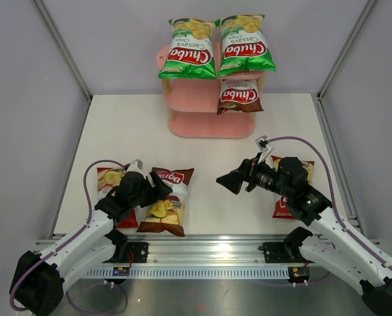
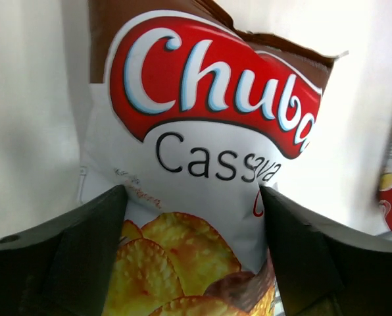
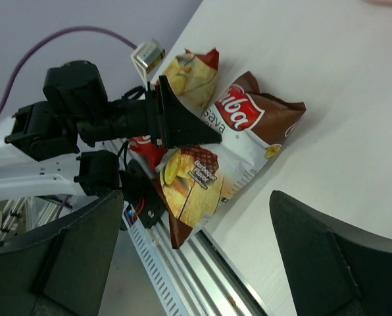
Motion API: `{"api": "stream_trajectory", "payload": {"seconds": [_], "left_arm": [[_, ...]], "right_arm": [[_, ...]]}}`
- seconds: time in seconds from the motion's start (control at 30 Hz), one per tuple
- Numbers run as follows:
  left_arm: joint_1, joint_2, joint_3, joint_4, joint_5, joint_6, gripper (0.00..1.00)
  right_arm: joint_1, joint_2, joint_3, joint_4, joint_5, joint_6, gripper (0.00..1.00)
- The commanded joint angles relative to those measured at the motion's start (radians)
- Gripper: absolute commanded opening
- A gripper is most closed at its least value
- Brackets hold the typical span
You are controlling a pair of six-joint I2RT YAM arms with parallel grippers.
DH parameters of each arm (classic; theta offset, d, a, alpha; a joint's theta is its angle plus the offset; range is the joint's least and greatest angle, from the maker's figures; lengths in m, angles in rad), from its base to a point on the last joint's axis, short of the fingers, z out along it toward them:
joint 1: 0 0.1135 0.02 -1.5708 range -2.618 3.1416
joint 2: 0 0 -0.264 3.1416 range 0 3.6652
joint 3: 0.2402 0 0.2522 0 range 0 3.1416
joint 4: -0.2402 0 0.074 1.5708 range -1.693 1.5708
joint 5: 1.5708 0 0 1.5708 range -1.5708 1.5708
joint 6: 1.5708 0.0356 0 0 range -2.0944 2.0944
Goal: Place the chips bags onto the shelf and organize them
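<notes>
Near the desk's front edge, left of middle, my left claw hangs spread wide over a glossy brown crinkled chips bag lying flat. One dark wedge-shaped finger sits either side of its printed chips, gripping nothing. A shiny red chips bag lies beside it toward the front-left corner. My right claw is released and empty, with a second red bag under that arm near the front-right corner. At the far edge stands the pink oval-boarded shelf. A puffy green bag and a second green bag sit side by side on top, and another brown bag is on the middle board's right end.
</notes>
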Motion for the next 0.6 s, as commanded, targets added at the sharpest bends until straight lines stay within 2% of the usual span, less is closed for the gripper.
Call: {"api": "stream_trajectory", "payload": {"seconds": [0.0,0.17,0.2,0.3,0.47,0.57], "left_arm": [[-0.042,0.028,-0.049,0.075,0.054,-0.019,0.75],[-0.105,0.114,-0.012,0.09,-0.001,0.022,0.54],[-0.137,0.126,0.006,0.084,-0.011,0.024,0.43],[-0.206,0.134,0.048,0.052,-0.11,0.029,0.31],[-0.309,0.106,0.128,-0.002,-0.224,0.127,0.25],[-0.362,0.08,0.152,0.009,-0.23,0.216,0.22]], "right_arm": [[-0.004,0.083,0.021,0.075,-0.119,-0.003,0.99],[-0.002,0.182,0.049,0.078,-0.162,-0.002,0.99],[-0.002,0.183,0.052,0.078,-0.16,-0.005,0.99],[-0.002,0.19,0.052,0.078,-0.142,-0.015,0.99],[-0.002,0.225,0.061,0.034,-0.06,-0.032,0.99],[-0.004,0.243,0.107,-0.043,-0.008,-0.061,0.99]]}}
